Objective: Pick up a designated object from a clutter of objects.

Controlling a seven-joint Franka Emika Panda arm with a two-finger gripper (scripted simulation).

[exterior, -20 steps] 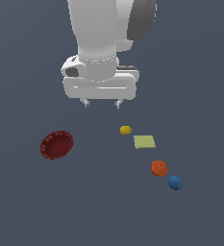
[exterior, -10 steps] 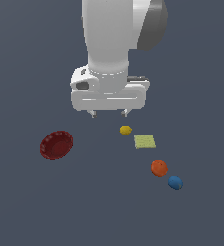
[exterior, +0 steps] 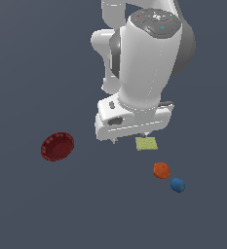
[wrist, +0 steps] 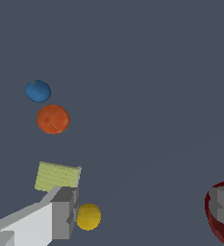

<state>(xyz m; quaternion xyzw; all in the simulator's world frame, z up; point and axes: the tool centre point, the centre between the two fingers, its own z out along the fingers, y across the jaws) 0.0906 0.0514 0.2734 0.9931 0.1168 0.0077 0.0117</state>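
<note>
Blue glossy rounded ball rests on the dark grey worktop toward the exterior view's lower right, free of any contact with the arm; the wrist view shows the same ball lying alone on the flat surface. Just beside it, nearly touching, sits the orange ball, of about the same size, on the side nearer the arm. Farther along the same line lies the flat pale yellow-green square, apart from the orange ball and fully visible in the exterior view just below the white arm body. The small yellow ball appears only in the wrist view, near one corner of the square and close to one finger of the tool; in the exterior view it is hidden behind the arm. The dark red ribbed bowl stands well apart from the balls, toward the exterior view's left, upright with its opening facing up. The white tool hangs above the worktop over the region between the square and the bowl, well apart from the blue ball. Its two grey fingers are spread wide, one near the yellow ball and the other in line with the bowl rim, and nothing is held between them.
</note>
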